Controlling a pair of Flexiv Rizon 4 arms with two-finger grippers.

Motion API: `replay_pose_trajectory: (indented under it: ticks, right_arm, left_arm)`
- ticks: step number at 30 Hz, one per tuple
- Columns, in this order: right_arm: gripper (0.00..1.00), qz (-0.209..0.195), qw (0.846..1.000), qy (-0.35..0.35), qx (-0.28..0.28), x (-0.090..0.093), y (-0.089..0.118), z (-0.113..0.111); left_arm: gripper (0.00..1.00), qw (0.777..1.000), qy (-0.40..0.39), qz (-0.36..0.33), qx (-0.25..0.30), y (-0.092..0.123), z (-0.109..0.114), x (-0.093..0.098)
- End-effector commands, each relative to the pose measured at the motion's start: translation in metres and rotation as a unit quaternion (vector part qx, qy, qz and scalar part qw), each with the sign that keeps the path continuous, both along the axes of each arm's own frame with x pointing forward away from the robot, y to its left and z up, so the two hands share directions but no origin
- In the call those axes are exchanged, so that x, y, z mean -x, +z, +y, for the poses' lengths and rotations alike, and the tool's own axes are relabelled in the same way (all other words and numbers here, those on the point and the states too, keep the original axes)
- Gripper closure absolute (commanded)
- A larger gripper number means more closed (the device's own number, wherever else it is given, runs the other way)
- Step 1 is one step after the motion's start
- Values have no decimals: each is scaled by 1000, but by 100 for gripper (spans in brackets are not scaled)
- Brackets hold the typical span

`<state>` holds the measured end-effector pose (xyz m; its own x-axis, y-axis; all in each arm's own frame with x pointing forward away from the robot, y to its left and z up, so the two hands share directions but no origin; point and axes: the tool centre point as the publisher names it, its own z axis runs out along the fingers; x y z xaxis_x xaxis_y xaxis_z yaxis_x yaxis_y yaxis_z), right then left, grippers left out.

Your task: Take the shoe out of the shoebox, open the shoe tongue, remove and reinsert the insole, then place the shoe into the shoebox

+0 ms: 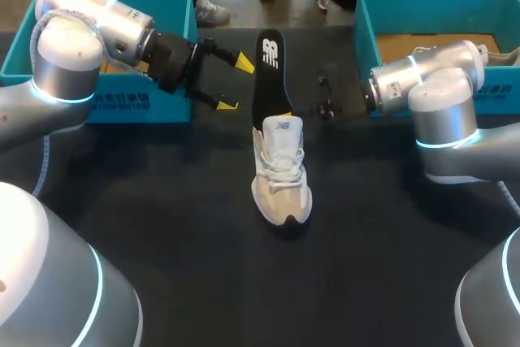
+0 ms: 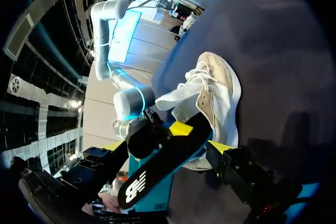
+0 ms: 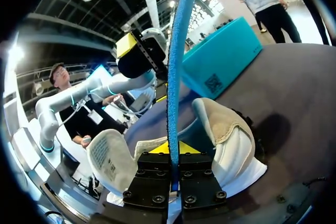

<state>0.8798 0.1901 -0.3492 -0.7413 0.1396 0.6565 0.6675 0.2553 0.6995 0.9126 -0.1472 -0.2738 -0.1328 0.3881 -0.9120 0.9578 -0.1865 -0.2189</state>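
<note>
R gripper (image 3: 172,161) clamped on insole (image 1: 270,71); shoe (image 1: 280,176) out on table (image 1: 187,225).
Insole sits edge-on btw R fingers, pinched from both sides, rising steeply from the shoe; its lower end is hidden behind the raised tongue (image 1: 283,129). L gripper (image 1: 233,84) spread wide, holding nothing, tips just beside insole. Shoe upright mid-table, toe toward robot, btw L shoebox (image 1: 175,14) and R shoebox (image 1: 366,22), outside both.

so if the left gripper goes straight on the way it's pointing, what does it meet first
The insole, which stands just ahead of the open left gripper. Depth is hard to judge, but it looks squarely in line.
</note>
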Motion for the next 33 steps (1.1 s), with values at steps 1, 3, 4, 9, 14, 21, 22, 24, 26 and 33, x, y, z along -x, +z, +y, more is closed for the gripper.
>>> replay_pose_trajectory:
  ticks: [1,3,4,9,14,21,22,24,26,33]
  right_arm:
    - [100,-1,1000,-1,0,-1,-2,4]
    - [100,-2,1000,1,0,-2,-3,3]
    - [100,-2,1000,1,0,-2,-5,2]
    - [87,-4,1000,-1,-1,-3,-4,1]
    - [82,-9,1000,-4,0,-5,-1,1]
    - [77,-20,1000,-2,4,-10,6,0]
    - [75,-21,1000,-1,4,-11,7,0]
    - [73,-23,1000,0,5,-12,8,-1]
    - [75,-26,1000,1,5,-12,10,-2]
    - [77,-33,999,15,9,-15,16,-3]
  left_arm:
    - [0,1000,0,-1,-2,0,0,0]
    - [0,1000,0,-1,-2,0,0,0]
    - [0,1000,0,-1,-2,0,0,0]
    - [0,1000,0,-1,-2,0,0,0]
    - [0,1000,0,-1,-2,0,0,0]
    - [0,1000,0,-1,-2,0,0,0]
    - [0,1000,0,-1,-2,0,0,0]
    - [0,1000,0,-1,-2,0,0,0]
    - [0,1000,0,-1,-2,0,0,0]
    - [0,1000,0,-1,-2,0,0,0]
